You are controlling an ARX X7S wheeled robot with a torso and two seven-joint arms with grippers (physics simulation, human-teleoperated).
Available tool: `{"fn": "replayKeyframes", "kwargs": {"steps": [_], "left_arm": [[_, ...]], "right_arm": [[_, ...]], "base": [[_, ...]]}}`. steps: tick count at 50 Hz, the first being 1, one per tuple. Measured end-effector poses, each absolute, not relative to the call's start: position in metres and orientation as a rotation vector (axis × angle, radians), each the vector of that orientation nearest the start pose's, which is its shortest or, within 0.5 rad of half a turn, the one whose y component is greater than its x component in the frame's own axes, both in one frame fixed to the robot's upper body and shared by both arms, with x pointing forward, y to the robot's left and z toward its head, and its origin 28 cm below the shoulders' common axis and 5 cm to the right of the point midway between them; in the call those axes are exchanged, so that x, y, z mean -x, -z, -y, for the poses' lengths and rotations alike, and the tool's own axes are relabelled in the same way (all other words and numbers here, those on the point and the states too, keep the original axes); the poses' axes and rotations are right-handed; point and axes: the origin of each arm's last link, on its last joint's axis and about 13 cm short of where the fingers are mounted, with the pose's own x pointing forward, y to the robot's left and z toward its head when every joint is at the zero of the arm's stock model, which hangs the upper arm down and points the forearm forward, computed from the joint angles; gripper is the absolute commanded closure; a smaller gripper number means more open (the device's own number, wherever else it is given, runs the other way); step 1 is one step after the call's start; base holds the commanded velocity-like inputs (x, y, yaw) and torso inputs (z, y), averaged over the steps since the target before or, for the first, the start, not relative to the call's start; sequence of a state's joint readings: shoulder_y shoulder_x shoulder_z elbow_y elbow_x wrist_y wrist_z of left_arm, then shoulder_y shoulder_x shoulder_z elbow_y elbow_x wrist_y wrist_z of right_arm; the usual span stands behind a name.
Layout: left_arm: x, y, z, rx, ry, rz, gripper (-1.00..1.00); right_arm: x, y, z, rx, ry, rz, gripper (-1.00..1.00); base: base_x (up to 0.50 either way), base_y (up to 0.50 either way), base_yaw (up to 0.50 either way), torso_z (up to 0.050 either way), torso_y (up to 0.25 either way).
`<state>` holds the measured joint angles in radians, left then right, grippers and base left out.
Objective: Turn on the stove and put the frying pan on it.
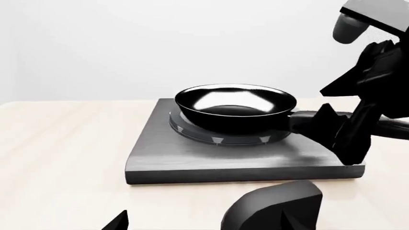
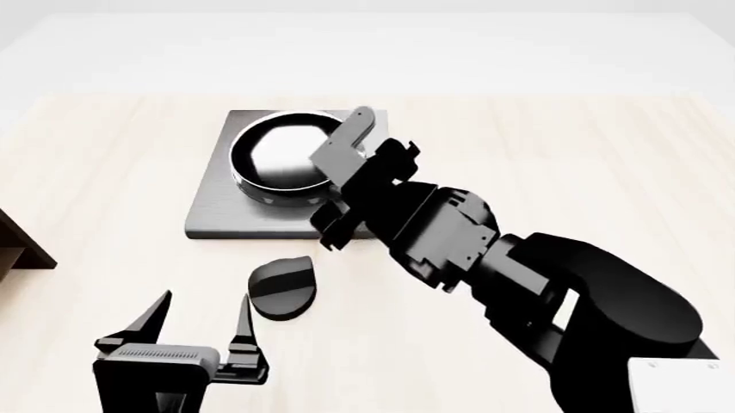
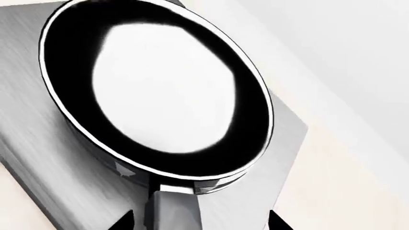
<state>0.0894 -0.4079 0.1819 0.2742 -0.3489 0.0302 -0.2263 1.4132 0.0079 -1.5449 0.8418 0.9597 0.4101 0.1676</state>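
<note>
The frying pan sits on the round burner of the stove, a grey square plate. It also shows in the left wrist view and the right wrist view. My right gripper is open, with its fingertips standing apart on either side of the pan's handle and not touching it. The black round knob lies on the table in front of the stove. My left gripper is open and empty, just short of the knob and to its left.
The pale wooden table reaches the white wall behind. A dark brown shelf edge shows at the far left. My right arm crosses the table from the lower right.
</note>
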Motion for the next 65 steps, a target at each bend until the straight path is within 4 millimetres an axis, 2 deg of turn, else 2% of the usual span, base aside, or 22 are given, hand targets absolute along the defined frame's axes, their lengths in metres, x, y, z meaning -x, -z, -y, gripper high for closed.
{"fn": "replayKeyframes", "kwargs": {"steps": [10,19,29,36,47,65], "left_arm": [[-0.188,-0.056,-0.246,-0.004,0.042,0.129,-1.0],[-0.188,-0.057,-0.245,-0.006,0.041,0.13,-1.0],[-0.188,-0.059,-0.245,-0.01,0.039,0.133,-1.0],[-0.188,-0.062,-0.245,-0.01,0.035,0.141,-1.0],[-0.189,-0.071,-0.246,-0.011,0.021,0.173,-1.0],[-0.186,-0.096,-0.247,-0.02,0.01,0.314,-1.0]], "right_arm": [[-0.393,-0.199,-0.008,0.594,-0.501,-0.175,-1.0],[-0.382,-0.218,-0.005,0.56,-0.528,-0.082,-1.0],[-0.36,-0.235,0.006,0.548,-0.535,0.058,-1.0],[-0.344,-0.242,0.022,0.507,-0.514,0.162,-1.0],[-0.312,-0.237,0.057,0.438,-0.448,0.301,-1.0],[-0.24,-0.203,0.11,0.244,-0.276,0.516,-1.0]], "base": [[0.0,0.0,0.0,0.0,0.0],[0.0,0.0,0.0,0.0,0.0],[0.0,0.0,0.0,0.0,0.0],[0.0,0.0,0.0,0.0,0.0],[0.0,0.0,0.0,0.0,0.0],[0.0,0.0,0.0,0.0,0.0]]}}
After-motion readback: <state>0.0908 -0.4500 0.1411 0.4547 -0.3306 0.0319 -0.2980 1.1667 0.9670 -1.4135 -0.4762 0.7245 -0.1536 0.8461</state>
